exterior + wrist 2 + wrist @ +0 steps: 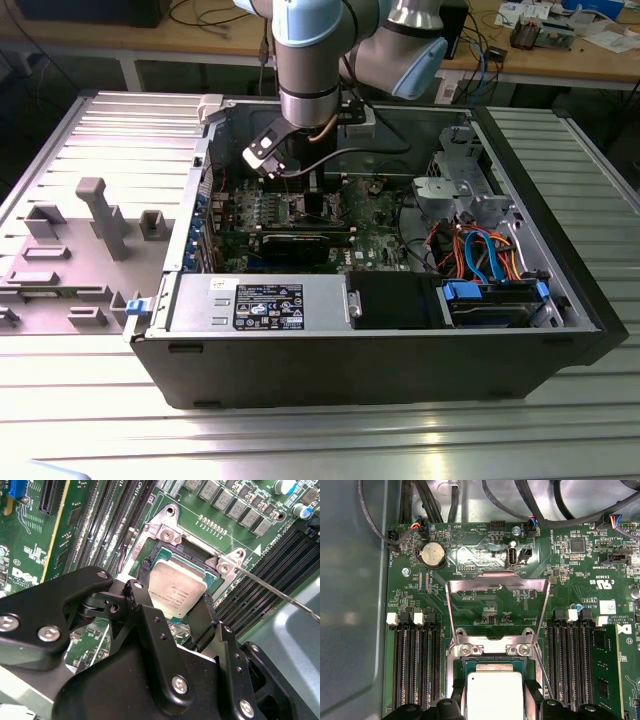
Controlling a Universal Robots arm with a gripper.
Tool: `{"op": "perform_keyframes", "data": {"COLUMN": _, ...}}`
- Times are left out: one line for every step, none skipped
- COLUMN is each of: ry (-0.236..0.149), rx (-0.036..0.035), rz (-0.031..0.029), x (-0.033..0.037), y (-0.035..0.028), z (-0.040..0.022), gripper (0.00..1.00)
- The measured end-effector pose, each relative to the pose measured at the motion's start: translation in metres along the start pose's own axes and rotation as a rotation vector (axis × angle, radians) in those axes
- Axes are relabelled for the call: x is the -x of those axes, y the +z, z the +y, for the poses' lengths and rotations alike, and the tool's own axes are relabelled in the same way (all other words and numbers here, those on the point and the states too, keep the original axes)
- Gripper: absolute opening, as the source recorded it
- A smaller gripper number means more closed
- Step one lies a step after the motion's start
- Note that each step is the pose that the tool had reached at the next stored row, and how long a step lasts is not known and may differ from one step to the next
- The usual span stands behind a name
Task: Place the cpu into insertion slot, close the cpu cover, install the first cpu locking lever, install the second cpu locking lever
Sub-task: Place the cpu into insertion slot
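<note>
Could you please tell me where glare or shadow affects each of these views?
In the exterior view, bright streaks glare off the ribbed table, while the inside of the computer case sits in shade; in the first wrist view the cpu looks washed out, almost white; in the second wrist view it shows only a soft sheen.

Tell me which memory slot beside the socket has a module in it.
The one holding the green module, outermost in the bank away from the grey case wall and farthest from the cpu. The other slots are empty and black.
</note>
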State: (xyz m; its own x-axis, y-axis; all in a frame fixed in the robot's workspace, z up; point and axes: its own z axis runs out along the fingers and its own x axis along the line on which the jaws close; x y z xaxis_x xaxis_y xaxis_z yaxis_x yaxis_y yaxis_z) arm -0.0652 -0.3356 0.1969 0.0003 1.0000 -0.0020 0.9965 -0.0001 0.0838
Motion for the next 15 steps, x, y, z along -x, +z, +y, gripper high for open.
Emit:
{"op": "perform_keyframes", "data": {"ry": -0.001, "rx": 0.0000, "rz": 0.0002, "x": 0.0000, "y": 0.0002, "z": 0.0000, "gripper": 0.55}}
{"op": "perform_keyframes", "data": {"ry": -0.001, "rx": 0.0001, "rz": 0.0004, "x": 0.0000, "y": 0.0003, "z": 0.0000, "gripper": 0.55}}
{"op": "perform_keyframes", "data": {"ry": -0.001, "rx": 0.0001, "rz": 0.0004, "x": 0.0000, "y": 0.0003, "z": 0.0000, "gripper": 0.55}}
{"op": "perform_keyframes", "data": {"ry": -0.001, "rx": 0.0001, "rz": 0.0004, "x": 0.0000, "y": 0.0003, "z": 0.0000, "gripper": 0.55}}
{"op": "perform_keyframes", "data": {"ry": -0.002, "rx": 0.0001, "rz": 0.0004, "x": 0.0000, "y": 0.0003, "z": 0.0000, "gripper": 0.55}}
{"op": "perform_keyframes", "data": {"ry": -0.002, "rx": 0.0004, "rz": 0.0013, "x": -0.0001, "y": 0.0006, "z": 0.0001, "gripper": 0.55}}
{"op": "perform_keyframes", "data": {"ry": -0.002, "rx": 0.0007, "rz": 0.0020, "x": -0.0003, "y": 0.0008, "z": 0.0001, "gripper": 0.55}}
{"op": "perform_keyframes", "data": {"ry": -0.002, "rx": 0.0008, "rz": 0.0014, "x": -0.0002, "y": 0.0008, "z": 0.0001, "gripper": 0.55}}
{"op": "perform_keyframes", "data": {"ry": -0.002, "rx": 0.0007, "rz": 0.0012, "x": -0.0002, "y": 0.0007, "z": 0.0001, "gripper": 0.62}}
{"op": "perform_keyframes", "data": {"ry": -0.002, "rx": 0.0002, "rz": 0.0006, "x": 0.0000, "y": 0.0005, "z": 0.0000, "gripper": 0.62}}
{"op": "perform_keyframes", "data": {"ry": -0.002, "rx": 0.0002, "rz": 0.0006, "x": 0.0000, "y": 0.0005, "z": 0.0000, "gripper": 0.62}}
{"op": "perform_keyframes", "data": {"ry": -0.002, "rx": 0.0002, "rz": 0.0006, "x": 0.0000, "y": 0.0005, "z": 0.0000, "gripper": 0.62}}
{"op": "perform_keyframes", "data": {"ry": -0.002, "rx": 0.0002, "rz": 0.0006, "x": -0.0001, "y": 0.0005, "z": 0.0000, "gripper": 0.62}}
{"op": "perform_keyframes", "data": {"ry": -0.002, "rx": 0.0002, "rz": 0.0006, "x": 0.0000, "y": 0.0005, "z": 0.0000, "gripper": 0.62}}
{"op": "perform_keyframes", "data": {"ry": -0.002, "rx": 0.0002, "rz": 0.0006, "x": -0.0001, "y": 0.0005, "z": 0.0000, "gripper": 0.62}}
